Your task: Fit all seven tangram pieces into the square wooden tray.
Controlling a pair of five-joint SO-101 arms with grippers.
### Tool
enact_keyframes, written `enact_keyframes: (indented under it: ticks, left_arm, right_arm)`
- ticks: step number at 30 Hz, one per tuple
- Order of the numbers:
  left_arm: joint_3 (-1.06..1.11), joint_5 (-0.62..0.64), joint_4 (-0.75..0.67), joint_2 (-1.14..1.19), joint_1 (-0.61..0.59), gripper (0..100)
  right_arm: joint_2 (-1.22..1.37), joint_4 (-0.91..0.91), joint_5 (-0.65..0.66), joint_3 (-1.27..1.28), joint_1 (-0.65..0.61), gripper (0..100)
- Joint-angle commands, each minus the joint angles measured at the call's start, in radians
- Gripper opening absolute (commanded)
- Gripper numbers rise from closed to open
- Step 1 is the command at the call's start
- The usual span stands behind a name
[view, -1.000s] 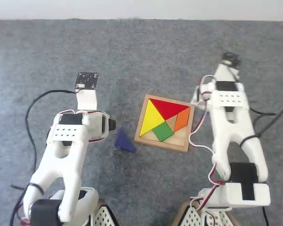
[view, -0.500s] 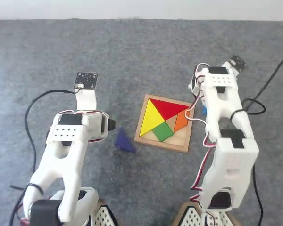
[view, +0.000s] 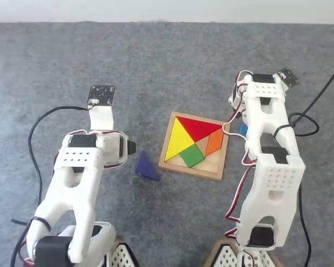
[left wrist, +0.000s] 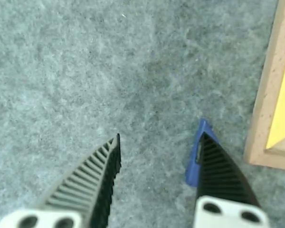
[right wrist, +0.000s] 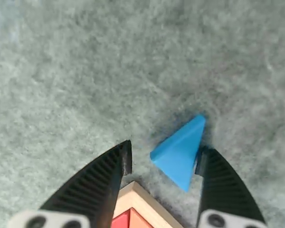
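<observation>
The left tool [left wrist: 161, 137] hangs over the bench [left wrist: 85, 57]; a triangle [left wrist: 194, 161] lies just beside 1 of its fingers, with the tray [left wrist: 259, 118] beyond that finger. A 2nd triangle [right wrist: 180, 149] lies between the fingers of the right tool [right wrist: 165, 147], near 1 tray corner.

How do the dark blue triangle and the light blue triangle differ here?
The dark blue triangle is navy; the light blue triangle is sky blue. The dark blue triangle lies on the carpet left of the tray, by the left gripper; the light blue triangle lies right of the tray, by the right gripper. Both are outside the tray, only the light blue one between open fingers.
</observation>
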Motion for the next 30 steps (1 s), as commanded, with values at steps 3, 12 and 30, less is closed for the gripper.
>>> enact_keyframes:
  ticks: [3, 12, 30]
  left_arm:
    - [-0.022, 0.005, -0.018, -0.029, -0.005, 25]
    - [-0.022, 0.005, -0.018, -0.029, -0.005, 25]
    - [-0.022, 0.006, -0.025, -0.029, -0.005, 25]
  right_arm:
    - [-0.012, 0.015, -0.012, -0.044, 0.013, 20.3]
    - [-0.022, 0.018, -0.006, -0.017, 0.013, 10.2]
    - [-0.521, 0.137, 0.021, 0.316, -0.197, 9.3]
